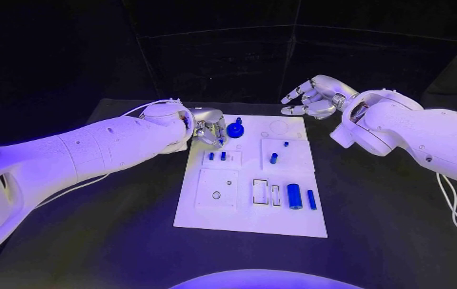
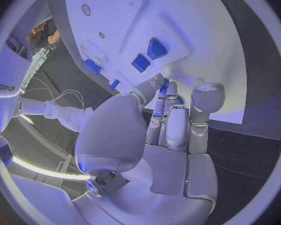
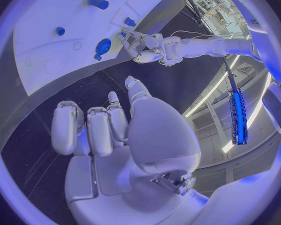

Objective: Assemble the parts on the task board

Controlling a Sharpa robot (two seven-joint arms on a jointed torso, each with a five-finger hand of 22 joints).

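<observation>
On the black table (image 1: 114, 236) lies the white rectangular task board (image 1: 249, 213), its near edge toward the robot. Taking the board's middle as the clock's centre, the nearest small parts sit at about 4 o'clock: a blue cylinder (image 1: 295, 196) lying on its side and, just beside it toward the board's right edge, a slim blue bar (image 1: 312, 199). Next to them, toward the centre, are two empty rectangular slots (image 1: 260, 192). At about 8 o'clock a raised white square plate with a small hole (image 1: 216, 189) rests on the board.

Farther on, near 11 o'clock, two small blue blocks (image 1: 217, 156) stand close together, and at about 1 o'clock a short blue peg (image 1: 273, 159) stands upright with a smaller blue stud (image 1: 286, 144) just beyond it.

At the far left corner — roughly 11 o'clock — the left hand (image 1: 211, 133) is at the board's edge, its fingers curled close to a round blue disc-shaped part (image 1: 235, 130); I cannot tell whether the fingers actually grip it.

Beyond the far right corner, at about 1 o'clock, the right hand (image 1: 310, 97) hangs above the table — fingers apart and loosely bent, holding nothing, well apart from every part.
</observation>
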